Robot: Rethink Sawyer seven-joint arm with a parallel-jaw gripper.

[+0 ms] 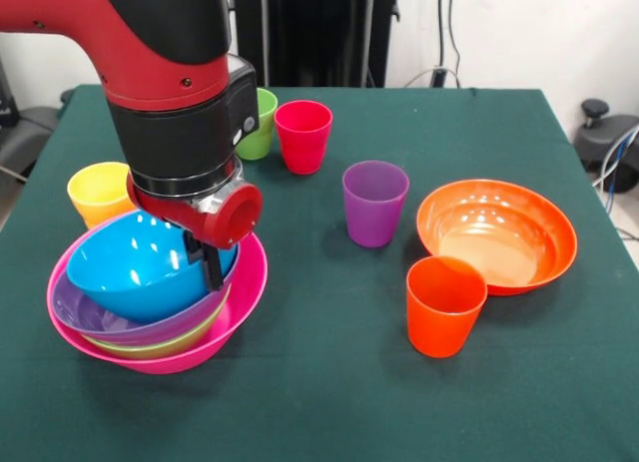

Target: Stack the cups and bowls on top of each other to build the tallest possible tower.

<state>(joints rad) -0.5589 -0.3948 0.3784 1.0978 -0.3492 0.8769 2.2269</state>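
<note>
The red and black arm [165, 73] comes down over the near left part of the green table [329, 402]. Its gripper [208, 260] hangs at the right rim of the blue bowl [135, 267]. One dark finger [214, 267] shows there, but I cannot tell how far open the fingers are or if they hold the rim.

The blue bowl sits tilted on top of the tower [160, 302]. Under it are the purple bowl [85, 317], the green bowl [150, 347] and the big pink bowl [225, 317].

The yellow cup [97, 191] stands just behind the tower, by the left edge. The green cup [260, 128] and red cup [303, 135] stand near the far edge. The purple cup [374, 203] is in the middle. The orange bowl [499, 232] is by the right edge, with the orange cup [444, 304] just in front of it.
</note>
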